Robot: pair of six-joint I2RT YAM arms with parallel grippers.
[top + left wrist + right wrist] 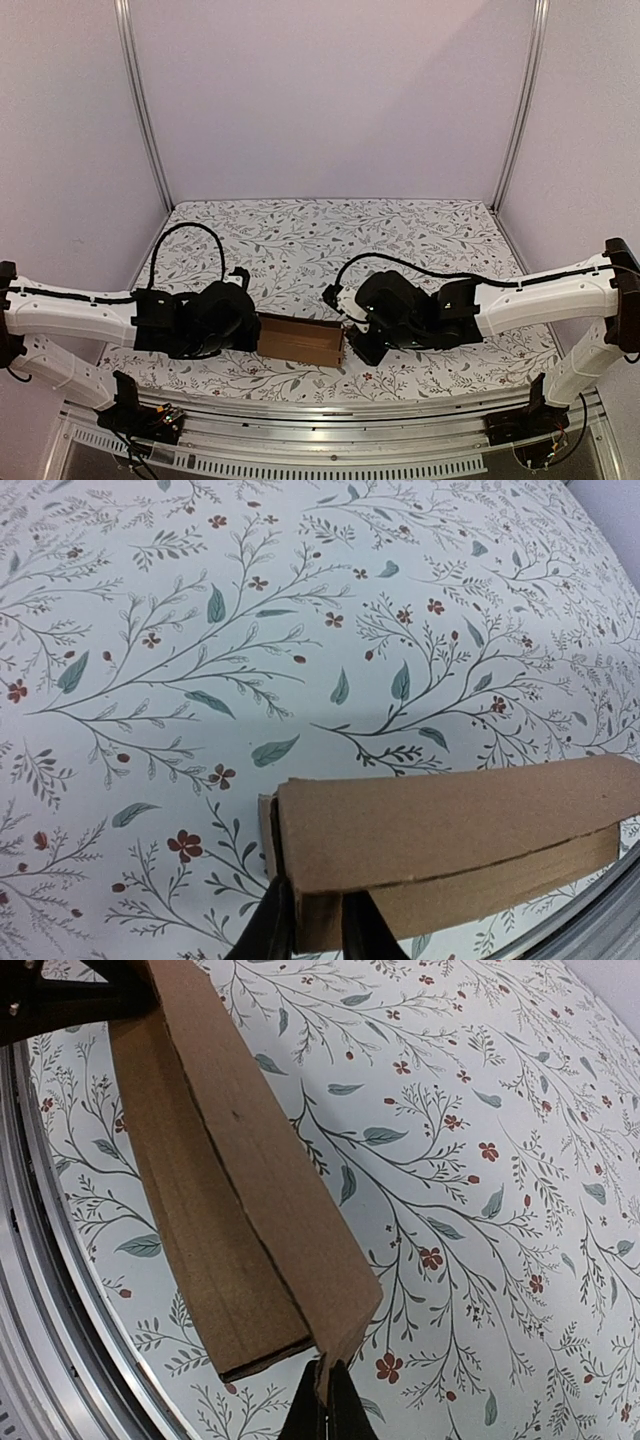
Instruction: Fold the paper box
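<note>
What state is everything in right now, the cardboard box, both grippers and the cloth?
Brown cardboard paper box: folded into a shallow box, standing open.
Left gripper: jaws slightly apart astride the box's end, grip unclear.
Right gripper: jaws shut on the box's corner.
Floral-print tablecloth: spread flat.

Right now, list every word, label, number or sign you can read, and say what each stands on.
None readable. The plain brown cardboard box carries no print, the white floral-patterned tablecloth shows only leaves and flowers, and no marking is legible on the white robot arms.
</note>
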